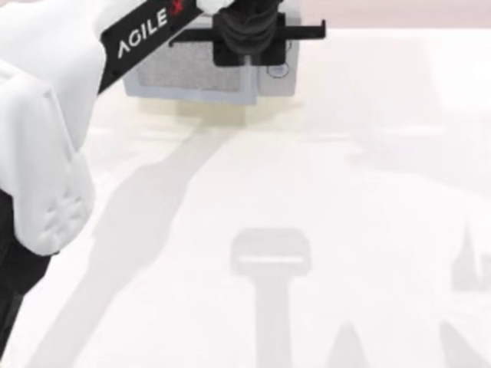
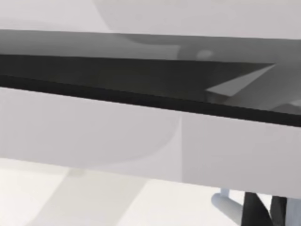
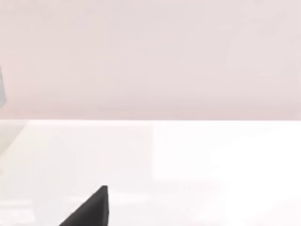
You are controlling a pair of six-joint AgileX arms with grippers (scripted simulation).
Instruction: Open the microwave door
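1. The microwave (image 1: 207, 73) stands at the far edge of the worktop (image 1: 322, 192), left of centre in the top view.
2. The microwave door (image 1: 192, 73), with its speckled mesh window, faces the near edge. One round knob (image 1: 278, 70) shows on the panel to the door's right.
3. The left arm (image 1: 46, 130) reaches from the near left corner to the microwave. The left gripper (image 1: 245, 34) is over the microwave's top front, above the door's right part.
4. Left jaws: cannot tell whether clenched or released; the wrist body hides them.
5. Left wrist view: a dark gap runs between two light-grey surfaces of the microwave.
6. Right gripper (image 3: 89, 209): only a dark tip in the right wrist view, over bare worktop; jaw state cannot be told.
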